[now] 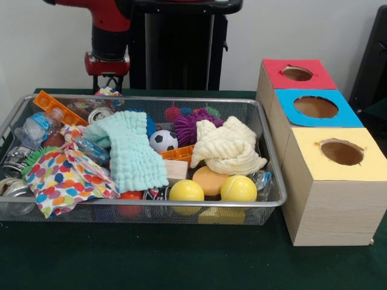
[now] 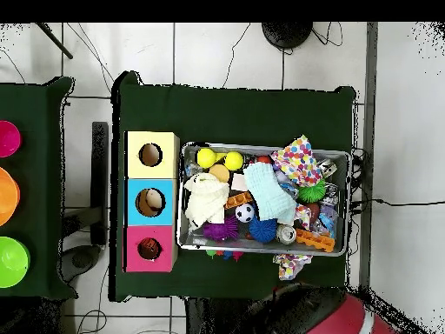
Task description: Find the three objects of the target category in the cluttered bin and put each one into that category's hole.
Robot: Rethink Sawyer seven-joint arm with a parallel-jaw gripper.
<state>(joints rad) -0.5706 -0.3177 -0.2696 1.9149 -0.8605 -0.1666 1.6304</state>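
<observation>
Behind the wire bin (image 1: 273, 163), at its far left corner in front view, the gripper (image 1: 106, 83) hangs just above the table w/ a multicoloured item right at its tips; can't tell if fingers are spread or pinching. Bin sits on green table (image 1: 151, 260), packed w/ clutter: mint cloth (image 1: 132, 151) draped across middle, cream cloth (image 1: 227, 148) bunched to its right, polka-dot cloth (image 1: 63, 175) at left front. Two yellow balls (image 1: 186, 191) (image 1: 238, 188) lie against front wall, an orange disc (image 1: 208, 179) just behind and between them. Small soccer ball (image 1: 163, 141) sits mid-bin between the mint and cream cloths, purple spiky ball (image 1: 190, 125) behind it. Orange plastic strip (image 1: 57, 107) along back left, water bottle (image 1: 37, 128) and can (image 1: 15, 158) at left end. Right of bin, touching or nearly so, three wooden boxes in a row, each w/ a round hole: yellow top (image 1: 344, 152) nearest, blue (image 1: 315, 107) in middle, red (image 1: 296, 74) farthest. Overhead view: something pale lies inside the blue box hole (image 2: 150, 202), something dark reddish in the red box hole (image 2: 149, 249); yellow box hole (image 2: 150, 155) looks dark.
</observation>
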